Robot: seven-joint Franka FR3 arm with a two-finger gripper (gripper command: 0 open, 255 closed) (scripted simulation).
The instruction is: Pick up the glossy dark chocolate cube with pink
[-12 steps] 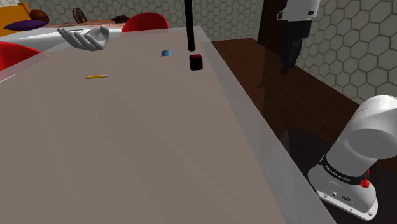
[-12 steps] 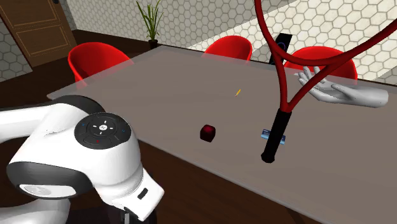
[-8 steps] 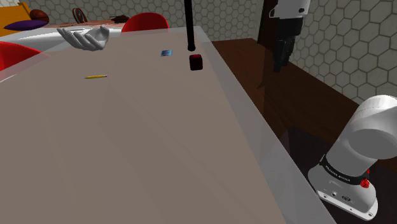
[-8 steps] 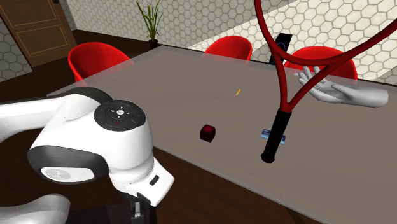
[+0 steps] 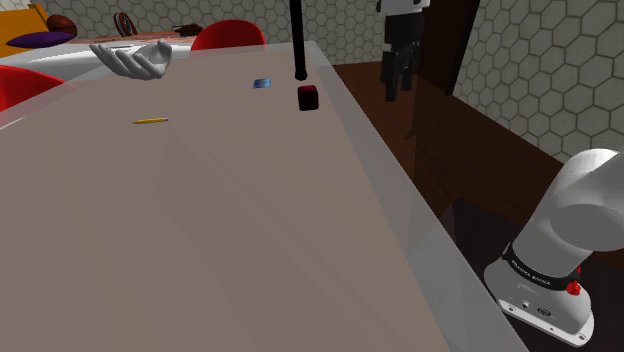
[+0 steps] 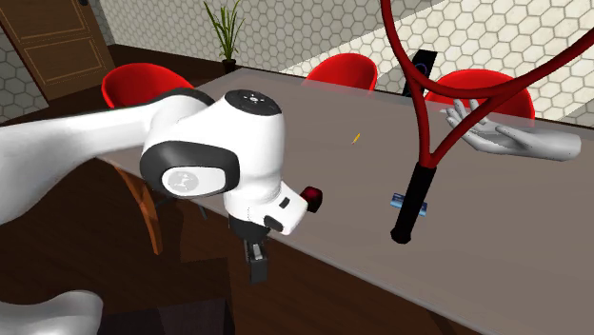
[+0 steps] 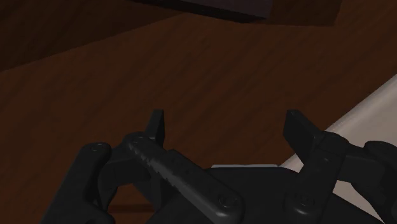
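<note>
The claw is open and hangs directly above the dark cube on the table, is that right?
No. The claw is open, but it hangs above the wooden floor beside the edge of the table, not above the dark cube, which sits on the table apart from it. The wrist view shows floor below the claw.

A yellow pencil (image 5: 151,120) lies on the table (image 5: 200,220). In the shoulder view a white hand model (image 5: 135,60) is at its twelve o'clock, a blue item (image 5: 262,83) at two.
</note>
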